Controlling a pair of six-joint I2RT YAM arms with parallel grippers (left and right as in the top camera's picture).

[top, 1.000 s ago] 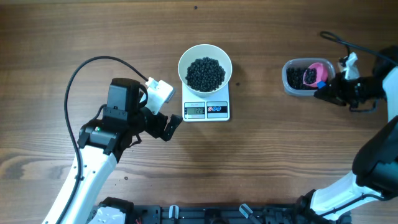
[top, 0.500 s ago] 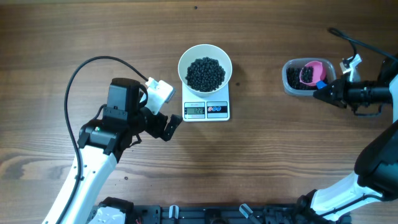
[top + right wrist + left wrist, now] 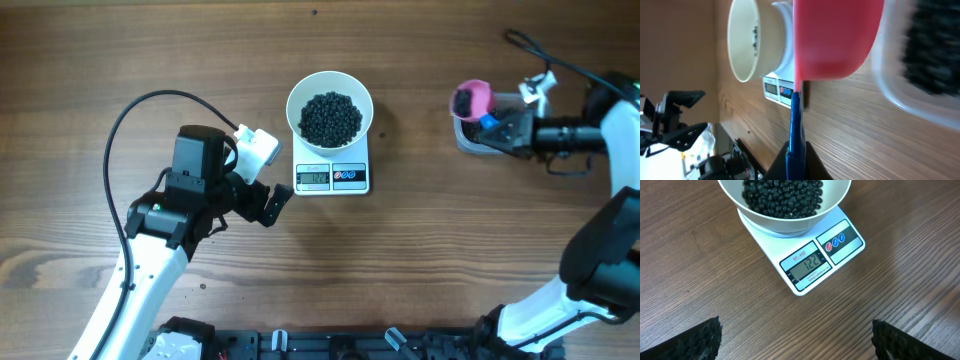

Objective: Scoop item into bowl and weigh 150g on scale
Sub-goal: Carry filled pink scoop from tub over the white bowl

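Overhead view: fixed high above, looking straight down, far off; the scale [image 3: 332,177] sits just above frame centre on the worktop [image 3: 420,260].

Left wrist view: close, tilted down at the scale's display edge; the left tool [image 3: 795,342] shows at the bottom corners.

Right wrist view: close to the scoop [image 3: 835,40], rolled sideways, facing the scale from beyond it.

Shared by all three views: scale and bowl [image 3: 790,226].

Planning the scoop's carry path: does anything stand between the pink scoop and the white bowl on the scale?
Nothing visible does. Only bare table lies between the pink scoop, held in the right gripper, and the bowl; the left gripper sits off that line.
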